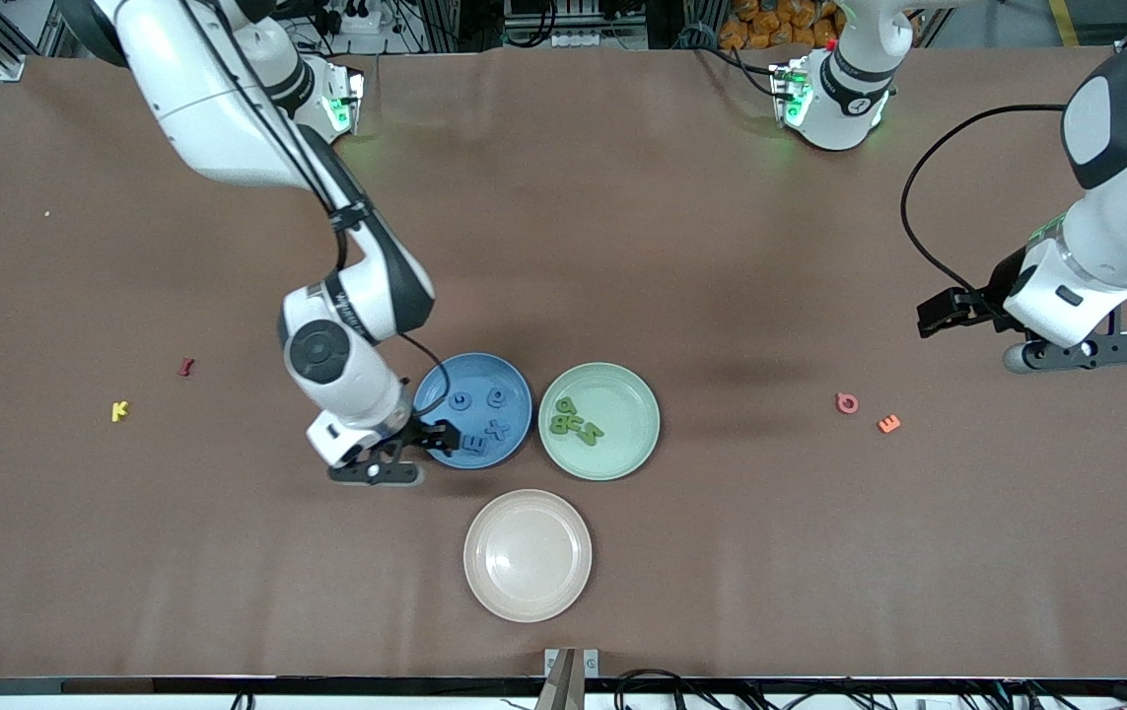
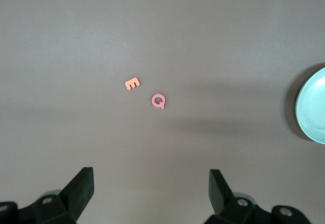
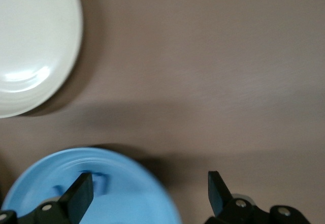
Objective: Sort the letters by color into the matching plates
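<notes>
Directly under the open, empty right end effector [image 1: 430, 439] lies the blue plate's [image 1: 514, 380] rim with its blue letters [image 1: 482, 419].

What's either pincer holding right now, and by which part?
Nothing. The right pincer is open over the blue plate's rim, nothing between its fingers. The left pincer waits open over bare table near the pink Q.
</notes>
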Action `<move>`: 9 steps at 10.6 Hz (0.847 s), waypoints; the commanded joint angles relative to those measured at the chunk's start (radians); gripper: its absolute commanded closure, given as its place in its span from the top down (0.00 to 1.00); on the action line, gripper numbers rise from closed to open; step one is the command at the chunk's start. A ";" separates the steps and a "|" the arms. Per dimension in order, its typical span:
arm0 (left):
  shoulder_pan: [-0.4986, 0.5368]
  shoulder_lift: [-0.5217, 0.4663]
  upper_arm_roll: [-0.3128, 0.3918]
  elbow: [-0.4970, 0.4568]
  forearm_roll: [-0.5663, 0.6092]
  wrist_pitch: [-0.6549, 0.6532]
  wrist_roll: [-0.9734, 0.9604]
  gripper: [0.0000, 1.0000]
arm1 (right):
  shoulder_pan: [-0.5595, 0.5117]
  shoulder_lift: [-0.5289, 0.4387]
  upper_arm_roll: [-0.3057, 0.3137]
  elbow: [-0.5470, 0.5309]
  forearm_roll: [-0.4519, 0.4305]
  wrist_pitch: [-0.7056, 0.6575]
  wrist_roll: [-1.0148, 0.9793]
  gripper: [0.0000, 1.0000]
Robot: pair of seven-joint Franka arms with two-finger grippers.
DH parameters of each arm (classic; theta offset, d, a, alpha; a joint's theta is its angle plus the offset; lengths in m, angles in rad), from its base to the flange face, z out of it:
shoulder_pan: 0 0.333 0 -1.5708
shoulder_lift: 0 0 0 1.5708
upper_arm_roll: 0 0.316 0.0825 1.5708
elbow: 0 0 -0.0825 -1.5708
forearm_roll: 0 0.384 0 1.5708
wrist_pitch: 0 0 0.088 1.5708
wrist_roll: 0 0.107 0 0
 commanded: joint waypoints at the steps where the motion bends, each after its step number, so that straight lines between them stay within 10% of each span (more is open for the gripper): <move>1: 0.001 0.017 -0.005 0.044 0.018 -0.028 0.063 1.00 | -0.098 -0.088 -0.002 -0.015 0.000 -0.123 -0.153 1.00; 9: 0.015 -0.121 -0.039 0.046 0.012 -0.123 0.125 1.00 | -0.278 -0.227 -0.119 -0.033 -0.002 -0.191 -0.518 1.00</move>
